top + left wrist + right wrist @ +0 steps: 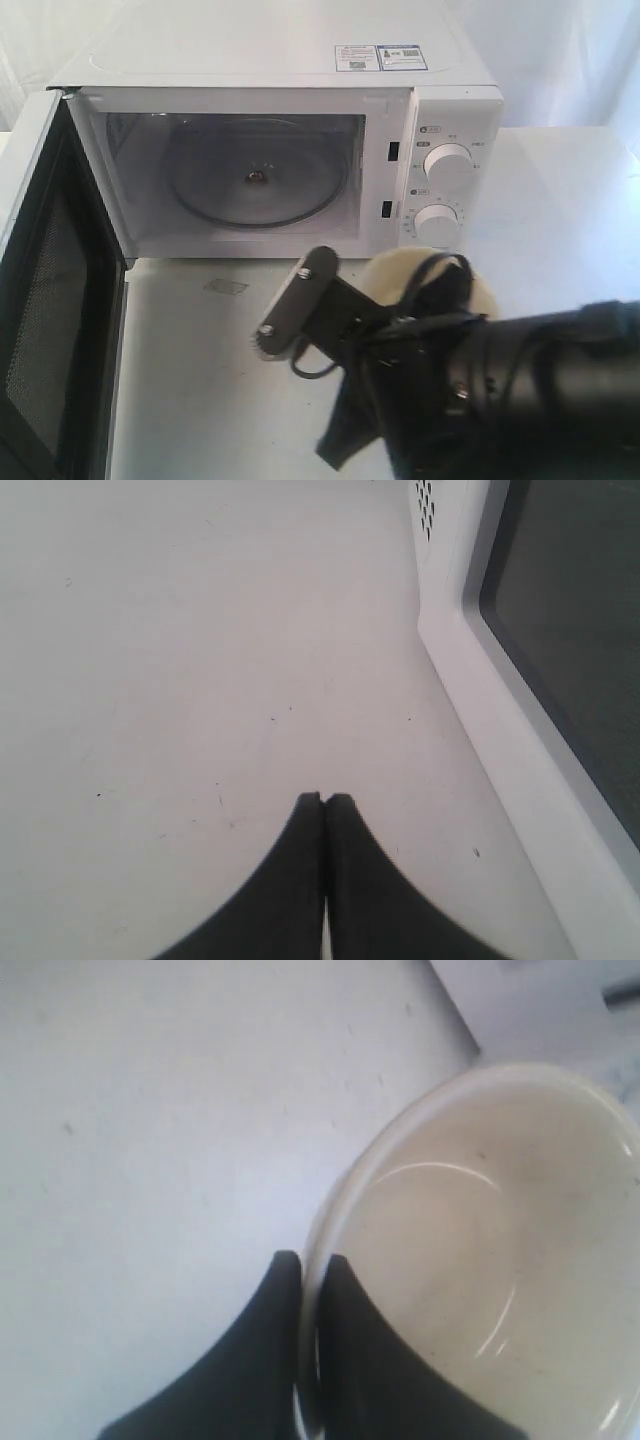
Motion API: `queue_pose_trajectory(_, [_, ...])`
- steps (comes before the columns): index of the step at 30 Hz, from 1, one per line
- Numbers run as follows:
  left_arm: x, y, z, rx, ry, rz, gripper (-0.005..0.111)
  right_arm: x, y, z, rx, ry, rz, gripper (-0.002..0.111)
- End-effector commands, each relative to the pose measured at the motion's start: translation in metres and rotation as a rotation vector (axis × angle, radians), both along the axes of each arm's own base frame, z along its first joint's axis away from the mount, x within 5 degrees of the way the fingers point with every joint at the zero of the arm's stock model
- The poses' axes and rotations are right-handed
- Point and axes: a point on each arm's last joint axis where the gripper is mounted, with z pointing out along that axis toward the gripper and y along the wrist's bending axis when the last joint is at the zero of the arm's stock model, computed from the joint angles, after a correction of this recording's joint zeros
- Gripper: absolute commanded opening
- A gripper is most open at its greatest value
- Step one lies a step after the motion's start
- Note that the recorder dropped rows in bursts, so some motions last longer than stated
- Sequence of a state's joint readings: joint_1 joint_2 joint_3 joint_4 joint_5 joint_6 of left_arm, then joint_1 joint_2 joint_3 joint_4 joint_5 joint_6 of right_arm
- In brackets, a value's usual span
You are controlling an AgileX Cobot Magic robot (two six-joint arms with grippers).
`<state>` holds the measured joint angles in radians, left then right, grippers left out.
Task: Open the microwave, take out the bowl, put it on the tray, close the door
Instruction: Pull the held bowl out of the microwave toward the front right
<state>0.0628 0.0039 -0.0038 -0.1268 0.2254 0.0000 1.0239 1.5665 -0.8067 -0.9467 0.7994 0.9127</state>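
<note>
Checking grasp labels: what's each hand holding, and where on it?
Right hand pinches the bowl at its rim, one finger inside, one outside. Left hand is shut, holding nothing.

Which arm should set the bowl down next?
Right. The right gripper is pinched on the rim of the bowl, which is out of the microwave. The left gripper is shut and empty by the open door.

white microwave (250, 50), cream bowl (500, 1260), black mesh door (40, 300)

microwave (280, 60): one
door (40, 300): one
bowl (480, 1260): one
knobs (447, 166): two
stickers (357, 57): two
turntable (255, 170): one
grippers: two, left gripper (323, 798) and right gripper (312, 1258)
</note>
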Motion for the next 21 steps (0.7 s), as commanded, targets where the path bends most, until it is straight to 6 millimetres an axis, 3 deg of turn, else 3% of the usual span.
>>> queue_pose_trajectory(1, [0.0, -0.001, -0.001, -0.007, -0.001, -0.006, 0.0, -0.02, -0.045, -0.002, -0.068, 0.0, -0.201, 0.0])
queue_pose_trajectory(6, [0.0, -0.001, -0.001, -0.007, -0.001, -0.006, 0.0, -0.04, -0.078, -0.004, -0.067, 0.045, -0.335, 0.0])
queue_pose_trajectory(11, [0.0, -0.001, -0.001, -0.007, -0.001, -0.006, 0.0, -0.055, -0.105, 0.004, 0.066, 0.049, -0.411, 0.0])
queue_pose_trajectory(17, [0.0, -0.001, -0.001, -0.007, -0.001, -0.006, 0.0, -0.058, -0.106, 0.022, 0.383, 0.034, -0.337, 0.0])
queue_pose_trajectory(21, [0.0, -0.001, -0.001, -0.007, -0.001, -0.006, 0.0, -0.051, -0.106, 0.02, 0.392, 0.036, -0.329, 0.0])
